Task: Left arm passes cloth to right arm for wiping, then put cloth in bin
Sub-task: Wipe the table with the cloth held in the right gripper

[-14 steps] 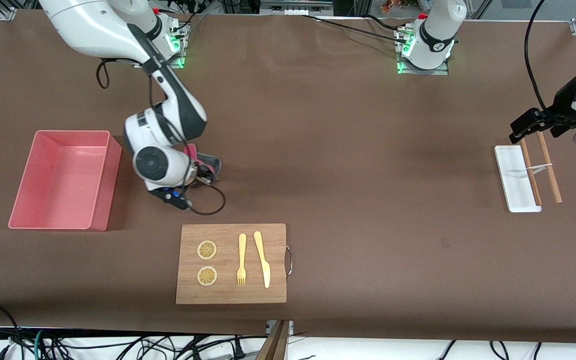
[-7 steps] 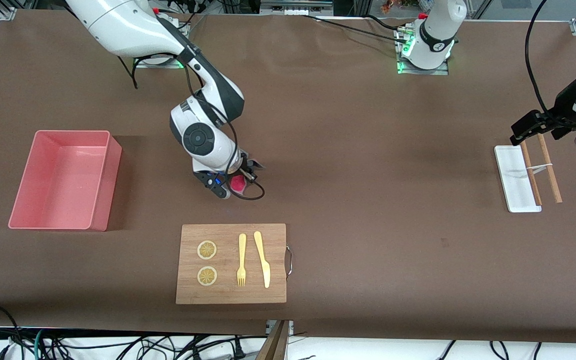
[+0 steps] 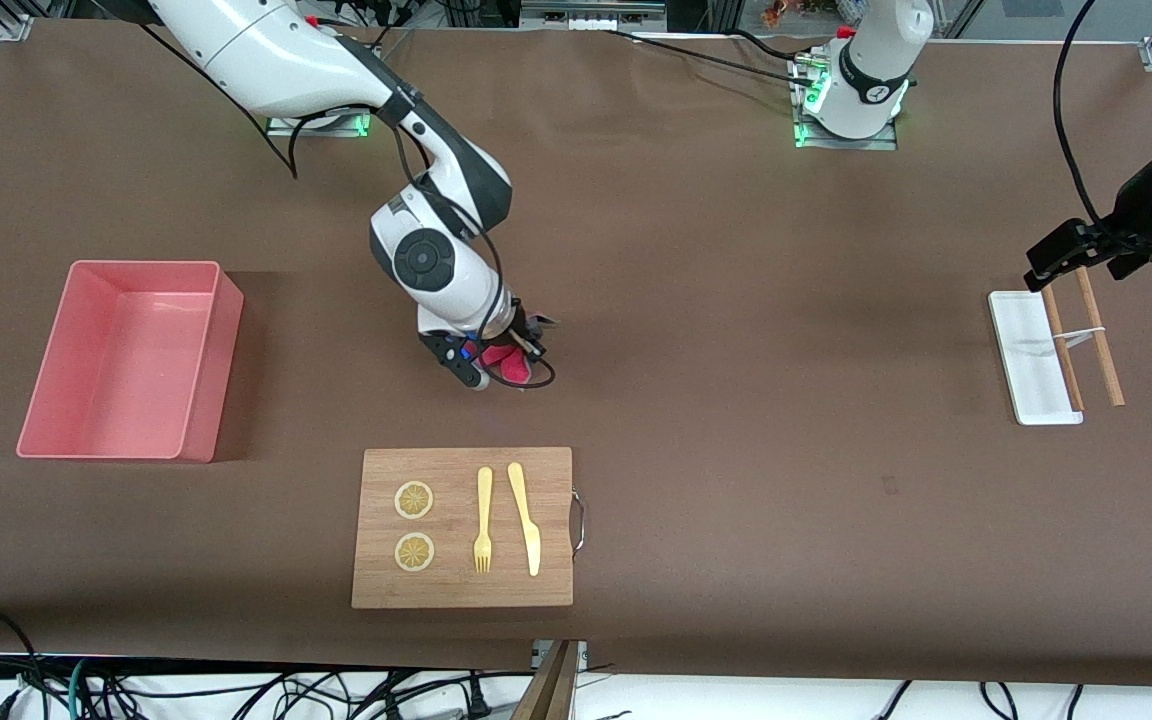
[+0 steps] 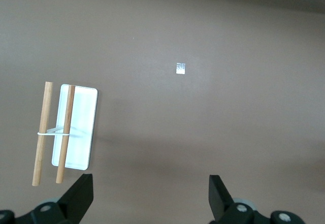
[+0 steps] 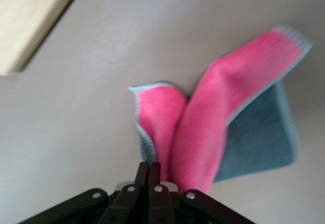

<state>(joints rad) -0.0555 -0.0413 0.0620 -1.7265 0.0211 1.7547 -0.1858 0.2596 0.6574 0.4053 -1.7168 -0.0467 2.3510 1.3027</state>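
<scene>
The right arm hides most of the cloth (image 3: 509, 366).

Front view: high, facing the arm bases, whole counter (image 3: 736, 400) in frame. Left wrist view: straight down from well above the white tray (image 4: 76, 126), shared with front (image 3: 1031, 355). Right wrist view: close on the cloth (image 5: 213, 132).

1. The right gripper (image 5: 150, 169) has its fingers pressed together on an edge of the cloth (image 5: 208, 127).
2. The cloth hangs from the fingers in two magenta-pink folds, its dark grey face showing on one flap, with a pale grey hem along the edges.
3. Brown table (image 5: 76, 132) lies under it.
4. A corner of the wooden cutting board (image 5: 30, 26) shows nearby.
</scene>
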